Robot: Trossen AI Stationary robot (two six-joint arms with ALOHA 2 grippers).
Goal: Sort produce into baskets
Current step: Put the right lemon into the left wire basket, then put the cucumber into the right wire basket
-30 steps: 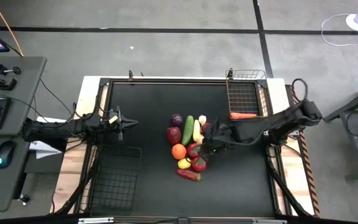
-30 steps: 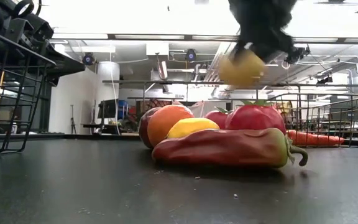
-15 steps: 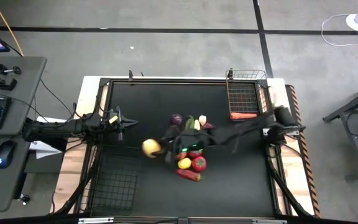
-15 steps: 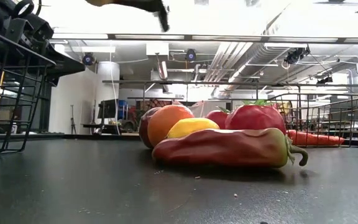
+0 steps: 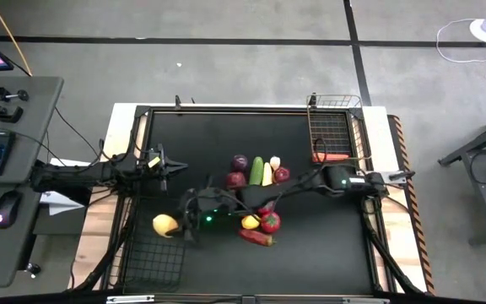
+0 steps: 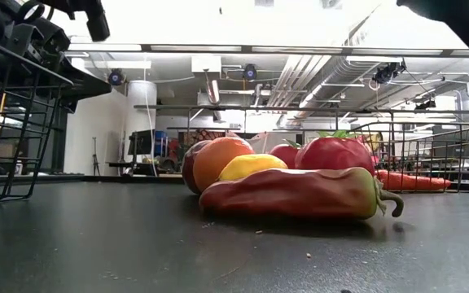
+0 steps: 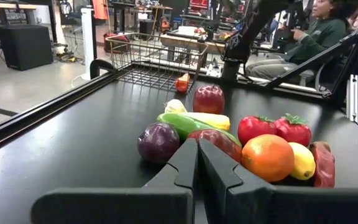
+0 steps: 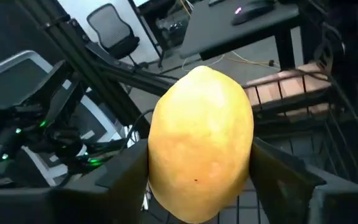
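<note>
My right gripper (image 5: 170, 225) reaches across the table and is shut on a yellow round fruit (image 5: 164, 225), which fills the right wrist view (image 8: 201, 146). It hangs over the dark wire basket (image 5: 146, 253) at the near left. My left gripper (image 5: 165, 165) is shut and empty at the left, just beyond that basket, and it faces the pile (image 7: 197, 163). The rest of the produce lies in a pile (image 5: 256, 198) at the table's middle. An orange carrot (image 5: 331, 156) lies in the lighter basket (image 5: 332, 127) at the far right. My right gripper pinches the yellow fruit between its two fingers, one finger (image 8: 126, 171) on each of its opposite sides (image 8: 244, 155). The fingers come from the table's right side. The fruit is lifted clear, above the dark basket.
The pile holds a purple round fruit (image 5: 240, 161), a cucumber (image 5: 256, 171), pale corn (image 5: 267, 174), a tomato (image 5: 269, 222), a lemon (image 5: 250, 222) and a long red pepper (image 5: 256, 237). My right arm (image 5: 310, 181) spans above them. A person (image 7: 319, 28) sits beyond the table.
My right gripper has risen from above the pile and swung toward the table's left and near edges, carrying the yellow fruit clear of the table. It now stands over the dark basket.
</note>
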